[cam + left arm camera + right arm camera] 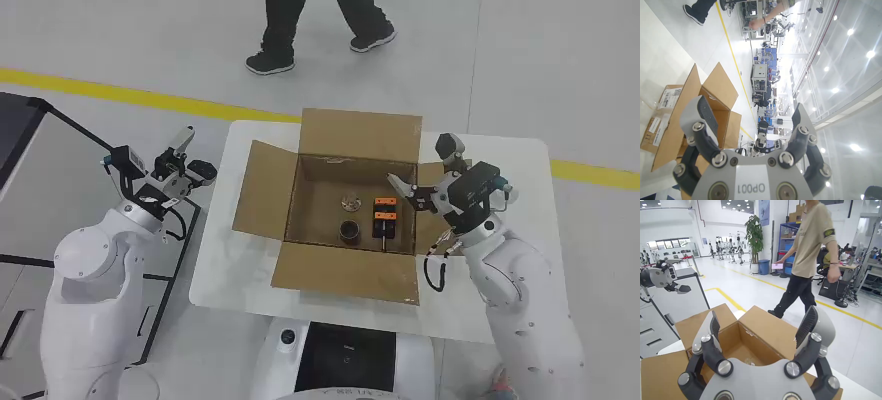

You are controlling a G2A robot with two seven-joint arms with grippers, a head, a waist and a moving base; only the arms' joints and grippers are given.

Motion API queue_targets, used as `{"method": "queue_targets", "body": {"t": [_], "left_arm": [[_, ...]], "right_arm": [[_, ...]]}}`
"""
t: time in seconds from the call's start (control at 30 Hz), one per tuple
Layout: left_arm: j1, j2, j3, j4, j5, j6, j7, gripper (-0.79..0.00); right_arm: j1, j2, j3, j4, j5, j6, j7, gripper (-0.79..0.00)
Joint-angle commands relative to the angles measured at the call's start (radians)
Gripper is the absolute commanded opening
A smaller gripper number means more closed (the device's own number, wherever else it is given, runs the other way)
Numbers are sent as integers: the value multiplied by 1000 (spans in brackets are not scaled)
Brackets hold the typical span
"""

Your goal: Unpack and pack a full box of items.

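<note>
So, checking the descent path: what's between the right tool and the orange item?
Top view: only bare box floor between the right tool and the orange item.

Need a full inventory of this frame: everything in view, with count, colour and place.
box: 1, brown cardboard, all flaps open, mid-table
orange-and-black item: 1, on the box floor, right side
dark round item: 1, black, on the box floor, nearer the robot
small round item: 1, greyish, on the box floor, just beyond the dark one
table: 1, white, in front of the robot
floor line: 1, yellow, beyond the table
left tool: 1, grey and black, open, out past the table's left edge
right tool: 1, grey and black, open, over the box's right edge
</note>
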Motion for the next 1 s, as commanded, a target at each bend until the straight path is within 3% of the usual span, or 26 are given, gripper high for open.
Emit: {"method": "queue_targets", "body": {"t": [0.0, 0.07, 0.17, 0.33, 0.37, 0.43, 0.7, 0.73, 0.77, 0.97], "left_arm": [[0, 0, 0, 0, 0, 0, 0, 0], [0, 0, 0, 0, 0, 0, 0, 0], [0, 0, 0, 0, 0, 0, 0, 0], [0, 0, 0, 0, 0, 0, 0, 0], [0, 0, 0, 0, 0, 0, 0, 0], [0, 0, 0, 0, 0, 0, 0, 0], [0, 0, 0, 0, 0, 0, 0, 0], [0, 0, 0, 0, 0, 0, 0, 0], [0, 0, 0, 0, 0, 0, 0, 0], [0, 0, 0, 0, 0, 0, 0, 0]], "right_arm": [[3, 3, -18, 16, -50, -20, 53, -80], [58, -6, -148, 60, -207, 37, 244, -188], [159, -29, -265, 152, -73, 26, 376, -188], [317, -60, -343, 342, 112, 124, 607, -302], [338, -63, -351, 358, 123, 129, 631, -249], [362, -63, -352, 343, 156, 83, 661, 0], [359, -63, -349, 352, 162, 91, 666, 0], [358, -63, -347, 363, 186, 104, 696, -292], [368, -61, -339, 368, 211, 96, 746, -416], [362, -48, -288, 323, 393, 110, 1018, -437]]}}
